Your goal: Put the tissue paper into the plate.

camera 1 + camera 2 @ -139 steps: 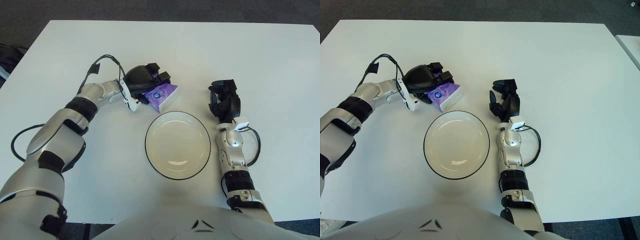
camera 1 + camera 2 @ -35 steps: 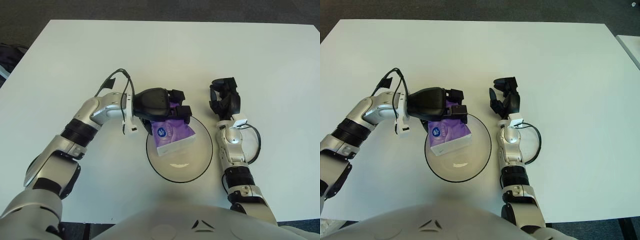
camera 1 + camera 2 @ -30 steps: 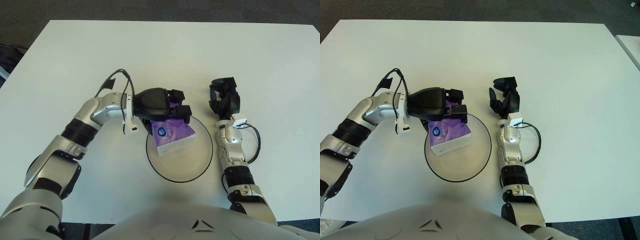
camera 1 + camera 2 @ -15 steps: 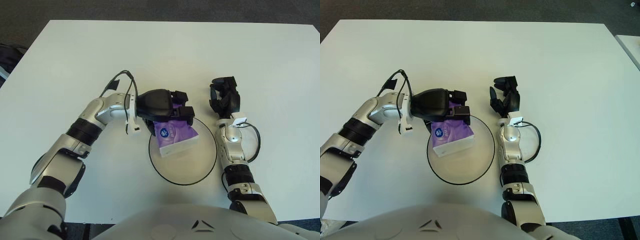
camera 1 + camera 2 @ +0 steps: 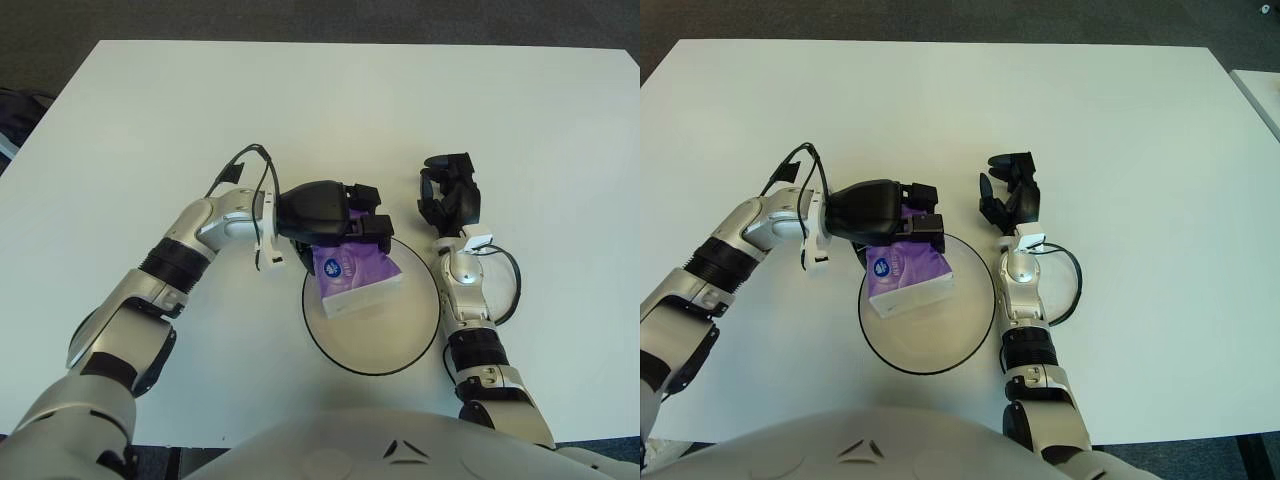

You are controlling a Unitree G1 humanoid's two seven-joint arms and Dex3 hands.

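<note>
A purple and white tissue pack (image 5: 353,272) lies tilted in the upper left part of the white plate with a dark rim (image 5: 400,350). My left hand (image 5: 340,214) is over the plate's far left edge, its black fingers curled onto the pack's far end. The pack also shows in the right eye view (image 5: 905,276). My right hand (image 5: 449,196) is parked just past the plate's right side, holding nothing.
The plate sits on a white table (image 5: 330,100) near its front edge. A black cable (image 5: 500,290) loops beside my right forearm. Dark floor lies beyond the table's far edge.
My left hand has carried the tissue pack from the table at the plate's far left onto the plate. In the last second hand, pack and plate shifted slightly right.
</note>
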